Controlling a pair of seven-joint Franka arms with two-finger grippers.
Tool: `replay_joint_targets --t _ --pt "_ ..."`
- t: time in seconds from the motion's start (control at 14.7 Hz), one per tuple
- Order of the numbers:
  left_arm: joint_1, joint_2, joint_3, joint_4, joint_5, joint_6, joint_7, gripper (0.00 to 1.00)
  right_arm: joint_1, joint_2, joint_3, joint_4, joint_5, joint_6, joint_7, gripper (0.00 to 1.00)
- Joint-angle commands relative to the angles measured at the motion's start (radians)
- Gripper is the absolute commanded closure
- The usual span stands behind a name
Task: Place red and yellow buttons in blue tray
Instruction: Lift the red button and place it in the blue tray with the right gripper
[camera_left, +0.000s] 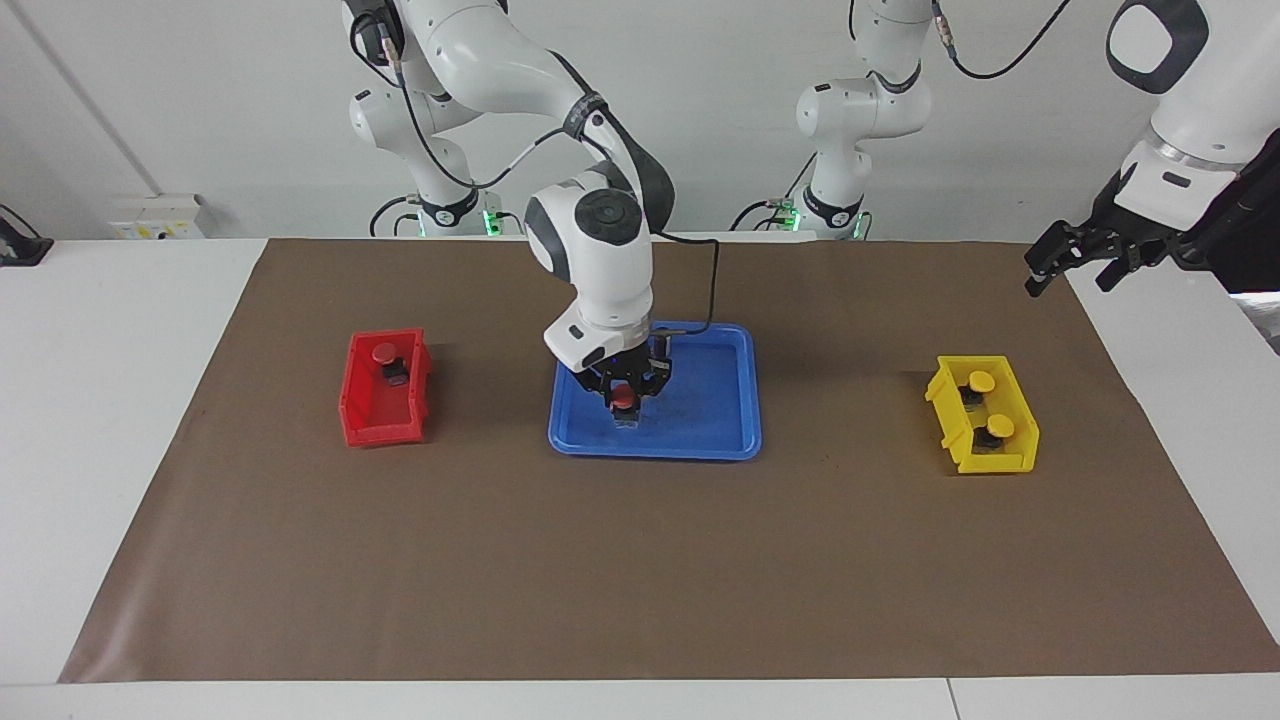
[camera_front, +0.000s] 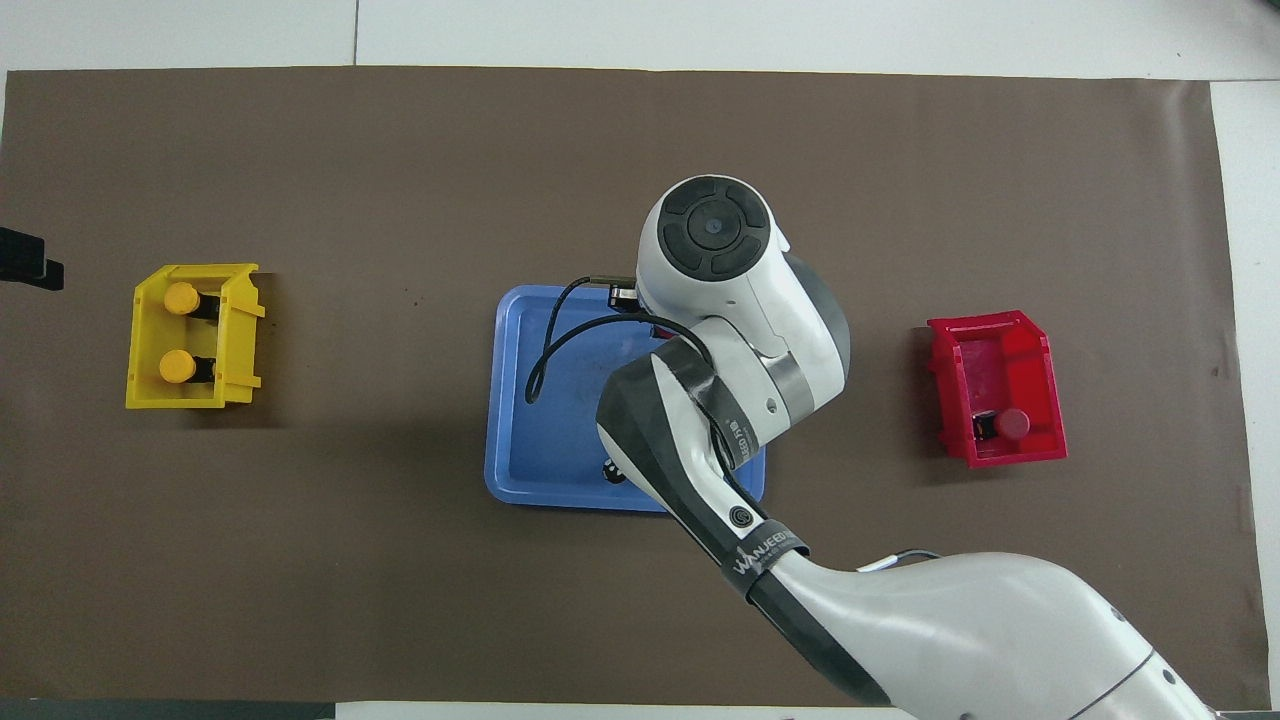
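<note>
My right gripper is low over the blue tray, shut on a red button whose black base is some way above the tray floor. In the overhead view the right arm's wrist hides this gripper and button above the blue tray. A second red button lies in the red bin; it also shows in the overhead view. Two yellow buttons sit in the yellow bin. My left gripper waits open and raised past the yellow bin, off the mat's edge.
The red bin stands toward the right arm's end of the brown mat, the yellow bin toward the left arm's end, with the tray between them. A black cable loops from the right wrist over the tray.
</note>
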Motion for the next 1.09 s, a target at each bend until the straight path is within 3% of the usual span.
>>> replay_joint_targets --t 0.0,0.34,0.48,0.55,0.61,0.68,0.75,0.89,1.02 --pt "0.007 -0.057 -0.002 -0.097 0.007 0.089 0.001 0.0 0.053 0.002 -0.003 -0.018 -0.012 0.044 0.069 0.86" --pt "0.011 -0.073 0.0 -0.129 0.009 0.1 0.005 0.0 0.07 -0.001 -0.005 -0.104 -0.029 0.101 0.08 0.83" --pt "0.034 -0.096 -0.002 -0.206 0.009 0.172 0.054 0.0 0.07 -0.001 -0.005 -0.107 -0.032 0.1 0.08 0.81" --pt "0.035 -0.093 -0.002 -0.233 0.009 0.213 0.067 0.0 0.07 -0.003 -0.005 -0.109 -0.032 0.098 0.08 0.62" --pt "0.036 -0.076 -0.002 -0.249 0.009 0.256 0.068 0.0 0.07 -0.003 -0.005 -0.107 -0.032 0.095 0.081 0.32" --pt "0.036 -0.05 -0.002 -0.254 0.009 0.291 0.07 0.02 0.07 -0.001 -0.007 -0.096 -0.034 0.083 0.081 0.07" --pt "0.036 -0.015 -0.002 -0.26 0.009 0.328 0.07 0.05 0.071 -0.003 -0.013 -0.083 -0.04 0.069 0.08 0.01" --pt "0.03 0.077 -0.002 -0.261 0.009 0.414 0.068 0.17 0.041 -0.027 -0.017 -0.006 -0.087 -0.013 0.068 0.01" --pt "0.027 0.151 -0.002 -0.261 0.009 0.489 0.071 0.24 -0.045 -0.111 -0.016 -0.01 -0.105 -0.063 -0.01 0.0"
